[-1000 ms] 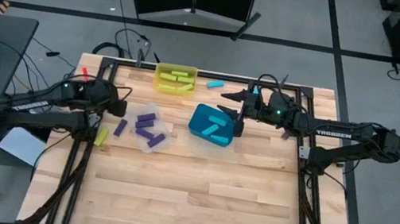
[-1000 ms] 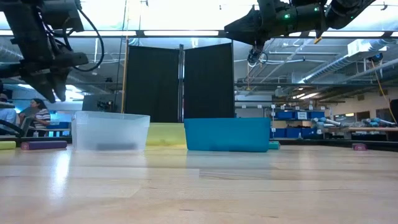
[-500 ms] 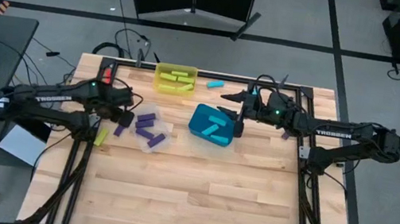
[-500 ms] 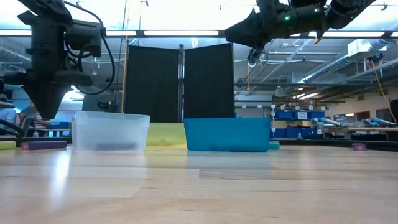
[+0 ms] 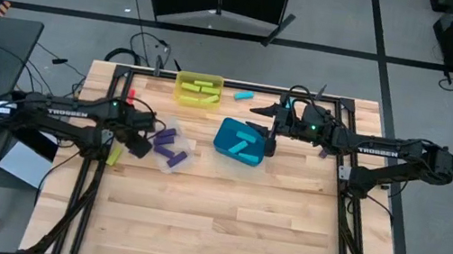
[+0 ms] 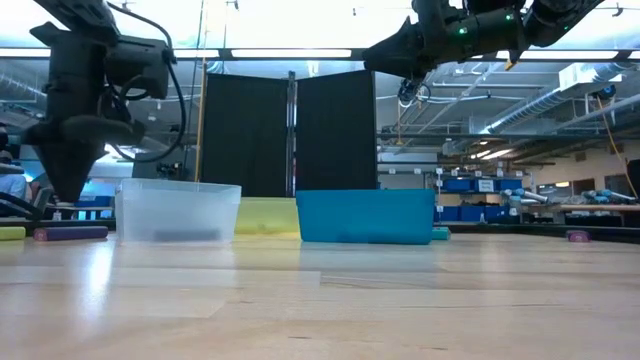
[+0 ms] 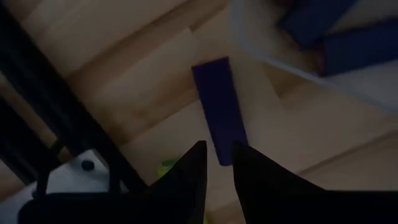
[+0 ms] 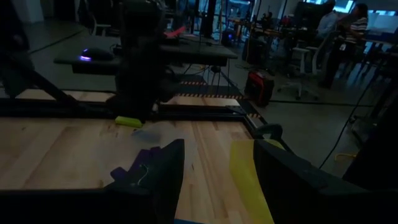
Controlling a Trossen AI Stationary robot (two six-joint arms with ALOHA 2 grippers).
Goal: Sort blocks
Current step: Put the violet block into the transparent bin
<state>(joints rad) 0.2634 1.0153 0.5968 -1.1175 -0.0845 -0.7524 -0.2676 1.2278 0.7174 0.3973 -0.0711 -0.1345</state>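
A purple block [image 7: 219, 106] lies flat on the wood just left of the clear bin [image 5: 174, 157], which holds several purple blocks [image 5: 168, 139]. My left gripper [image 7: 217, 152] points straight down right above this block's near end, its fingers a narrow gap apart and touching nothing; in the low view it [image 6: 65, 190] hangs clear of the block [image 6: 70, 233]. A yellow-green block [image 5: 114, 155] lies beside it. My right gripper [image 5: 255, 108] waits open and level, high over the teal bin [image 5: 224, 145] with cyan blocks [image 5: 246, 145]. The yellow bin [image 5: 200, 78] holds yellow-green blocks.
One cyan block [image 5: 243, 96] lies on the table near the far edge, right of the yellow bin. The black table frame [image 5: 101, 139] runs close by my left gripper. The near half of the table [image 5: 220, 226] is bare wood.
My left gripper has gone down and toward the table's near edge and the clear bin, rolling its wrist, and now hangs over the loose purple block. No block has moved.
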